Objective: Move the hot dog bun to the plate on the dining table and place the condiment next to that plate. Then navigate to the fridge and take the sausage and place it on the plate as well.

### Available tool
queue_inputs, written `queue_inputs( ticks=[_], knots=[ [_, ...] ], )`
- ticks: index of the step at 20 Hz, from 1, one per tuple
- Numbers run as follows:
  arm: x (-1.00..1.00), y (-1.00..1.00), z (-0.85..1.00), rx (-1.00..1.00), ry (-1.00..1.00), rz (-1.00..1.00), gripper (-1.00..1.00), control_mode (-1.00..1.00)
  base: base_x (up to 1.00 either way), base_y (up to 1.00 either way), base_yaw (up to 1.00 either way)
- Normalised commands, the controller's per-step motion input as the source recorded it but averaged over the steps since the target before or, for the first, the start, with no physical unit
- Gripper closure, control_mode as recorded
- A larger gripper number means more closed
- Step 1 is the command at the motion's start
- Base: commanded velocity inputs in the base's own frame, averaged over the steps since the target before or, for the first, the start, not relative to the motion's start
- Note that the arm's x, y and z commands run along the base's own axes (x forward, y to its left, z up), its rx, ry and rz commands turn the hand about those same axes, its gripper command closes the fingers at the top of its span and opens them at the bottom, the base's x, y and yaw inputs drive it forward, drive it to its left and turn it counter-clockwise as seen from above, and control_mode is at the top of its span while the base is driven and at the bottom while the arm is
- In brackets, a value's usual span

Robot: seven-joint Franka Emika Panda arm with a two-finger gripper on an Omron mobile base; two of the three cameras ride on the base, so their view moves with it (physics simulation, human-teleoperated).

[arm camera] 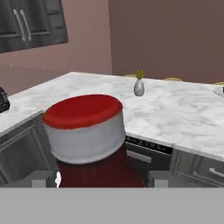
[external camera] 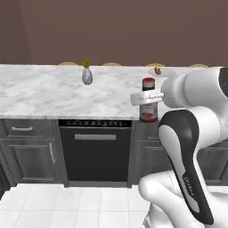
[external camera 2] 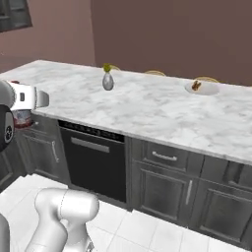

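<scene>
Right now I'm looking at the condiment (arm camera: 85, 131): a dark red bottle with a grey-white collar and a flat red cap, standing upright between my fingers. In my hand view it sits dead centre and very close, with the two grey fingertips (arm camera: 41, 178) rising low on either side of its body, so the gripper (arm camera: 99, 178) is spread wide around it and appears to have hold of it.

From the left base view the condiment (external camera: 148, 107) hangs just off the front edge of the marble counter (external camera: 53, 93), to the right of the dishwasher (external camera: 95, 149), its cap above counter level and its base below the edge; no surface is under it. The gripper (external camera: 148, 99) crosses its middle there as a pale bar. From the right base view I get only a sliver of the condiment (external camera 2: 20, 117) behind the wrist, at the counter's left corner.

Both base views show the plate (external camera 2: 202, 87) with something brown on it, toward the counter's back edge, well apart from the condiment; my hand view catches just the rim of it (arm camera: 220, 91). A small grey vase (external camera: 87, 76) with a green sprig stands on the counter between the plate and the condiment.
</scene>
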Motion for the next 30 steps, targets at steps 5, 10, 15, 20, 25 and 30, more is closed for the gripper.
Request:
queue_inputs(
  ticks=[5, 10, 15, 20, 25, 30],
  knots=[
    [0.00, 0.00, 0.00, 0.00, 0.00, 0.00, 1.00, 1.00, -0.03, -1.00, -0.52],
    [0.00, 0.00, 0.00, 0.00, 0.00, 0.00, 1.00, 1.00, 0.00, -1.00, -0.48],
    [0.00, 0.00, 0.00, 0.00, 0.00, 0.00, 1.00, 1.00, 0.00, -1.00, -0.39],
    [0.00, 0.00, 0.00, 0.00, 0.00, 0.00, 1.00, 1.00, 0.16, -1.00, -0.30],
    [0.00, 0.00, 0.00, 0.00, 0.00, 0.00, 1.00, 1.00, 0.41, -1.00, -0.17],
    [0.00, 0.00, 0.00, 0.00, 0.00, 0.00, 1.00, 1.00, 0.63, -1.00, -0.01]
  ],
)
